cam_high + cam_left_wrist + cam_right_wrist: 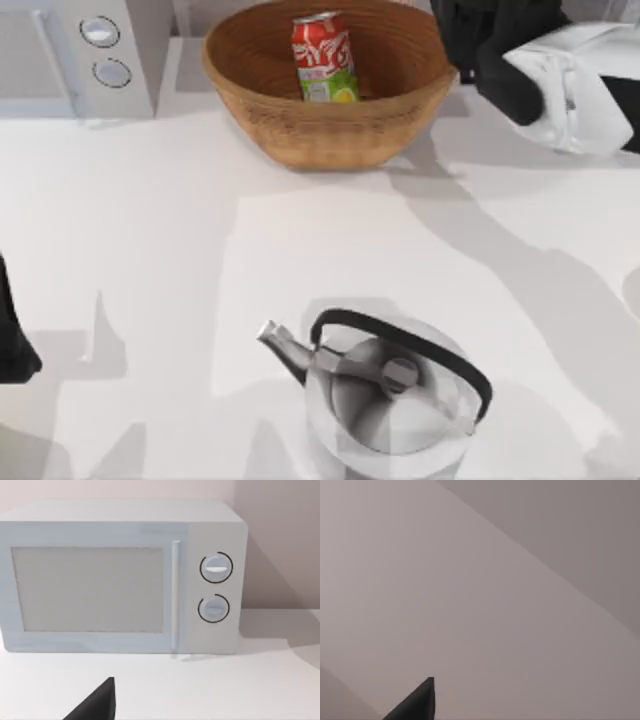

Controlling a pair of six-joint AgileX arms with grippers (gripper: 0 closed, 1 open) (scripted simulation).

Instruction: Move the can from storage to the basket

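The can (325, 57) stands upright inside the basket (300, 125) at the table's (150, 250) far edge. The right arm (520, 60) sits just right of the basket; whether its hand is spread can't be told. A kettle (385, 395) stands near the front.

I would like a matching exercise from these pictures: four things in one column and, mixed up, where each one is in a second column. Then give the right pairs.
Things:
1. can
2. kettle
3. microwave
4. basket

Places:
A. near edge of the table, toward the middle
B. far left corner of the table
C. standing upright inside the basket
D. far side of the table, at the middle

Pairs: 1-C, 2-A, 3-B, 4-D
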